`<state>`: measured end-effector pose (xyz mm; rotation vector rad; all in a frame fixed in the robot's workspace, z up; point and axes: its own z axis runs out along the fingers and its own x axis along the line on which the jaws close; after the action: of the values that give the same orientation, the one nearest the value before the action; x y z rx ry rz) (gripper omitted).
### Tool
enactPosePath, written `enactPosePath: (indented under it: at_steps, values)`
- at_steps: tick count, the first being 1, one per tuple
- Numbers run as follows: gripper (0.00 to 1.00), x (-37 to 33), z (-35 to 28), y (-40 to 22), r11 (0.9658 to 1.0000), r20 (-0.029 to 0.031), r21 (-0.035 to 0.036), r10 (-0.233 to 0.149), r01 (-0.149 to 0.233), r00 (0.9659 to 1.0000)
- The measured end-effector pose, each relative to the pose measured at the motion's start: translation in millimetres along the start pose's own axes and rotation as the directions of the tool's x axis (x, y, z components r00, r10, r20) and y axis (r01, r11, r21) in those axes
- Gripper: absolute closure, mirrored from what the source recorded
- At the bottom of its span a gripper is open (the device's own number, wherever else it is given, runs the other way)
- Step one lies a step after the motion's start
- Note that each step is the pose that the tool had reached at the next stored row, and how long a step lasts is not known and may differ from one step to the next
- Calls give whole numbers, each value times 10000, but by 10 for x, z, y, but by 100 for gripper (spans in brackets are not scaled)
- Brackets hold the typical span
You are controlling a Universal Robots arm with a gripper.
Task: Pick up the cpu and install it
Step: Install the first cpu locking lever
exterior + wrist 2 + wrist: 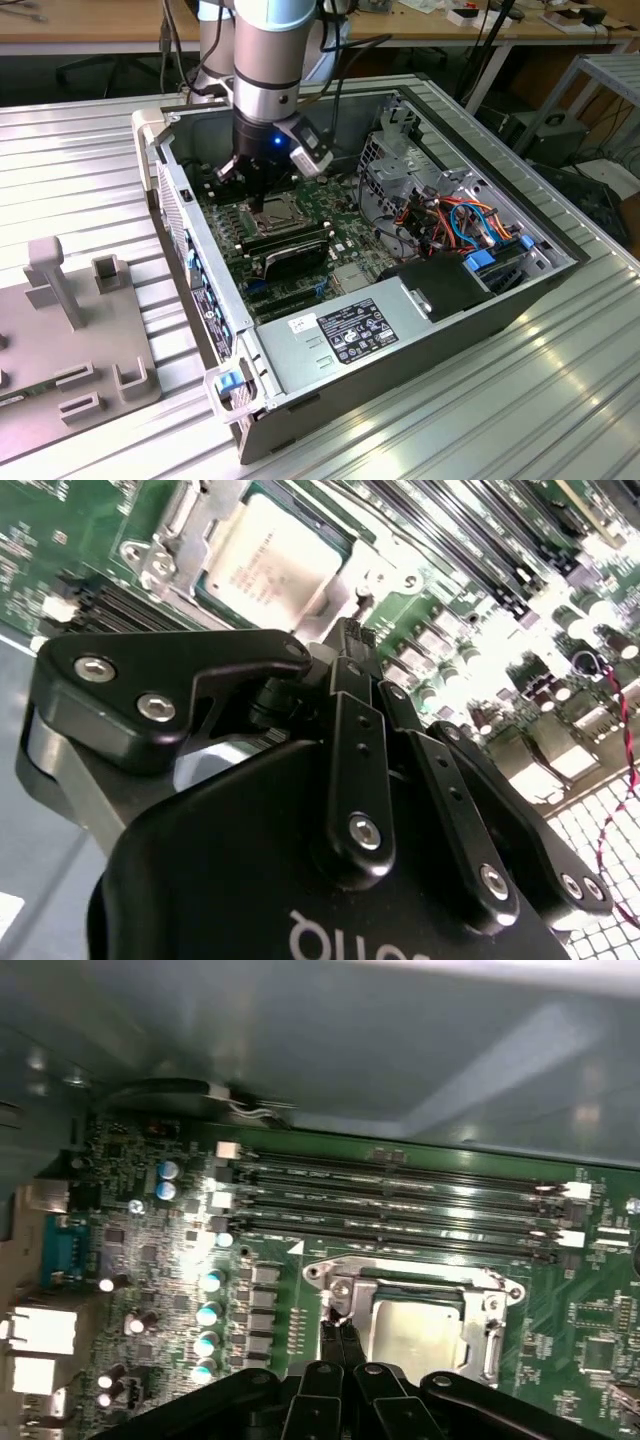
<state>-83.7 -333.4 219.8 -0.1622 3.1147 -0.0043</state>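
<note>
The cpu (415,1330) is a silver square lying flat in the metal-framed socket (495,1305) on the green motherboard; the second wrist view also has the cpu (275,565). My gripper (338,1335) is down inside the open computer case (520,300), its two black fingertips pressed together with nothing visible between them. The tips rest at the socket frame's corner, beside the cpu rather than on it. In the exterior view the gripper (262,195) hangs straight over the socket (285,215).
Long memory slots (400,1200) run along one side of the socket, and silver capacitors (210,1310) stand on another. A power supply (350,335), a drive cage (400,160) and coloured cables (460,225) fill the case's other end. A grey fixture (70,340) sits on the ribbed table at the exterior view's left.
</note>
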Motion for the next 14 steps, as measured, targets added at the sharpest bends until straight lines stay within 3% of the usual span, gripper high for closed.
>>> enactPosePath:
  at_steps: [3, 8, 14]
  values:
    - [89, 48, 0, 5, 10000, 3, 2, 1, -1, 10000]
    - [89, 52, -25, 5, 10000, 4, 3, -1, 1, 10000]
    - [89, 48, -198, 5, 10000, 15, 3, 0, 0, 10000]
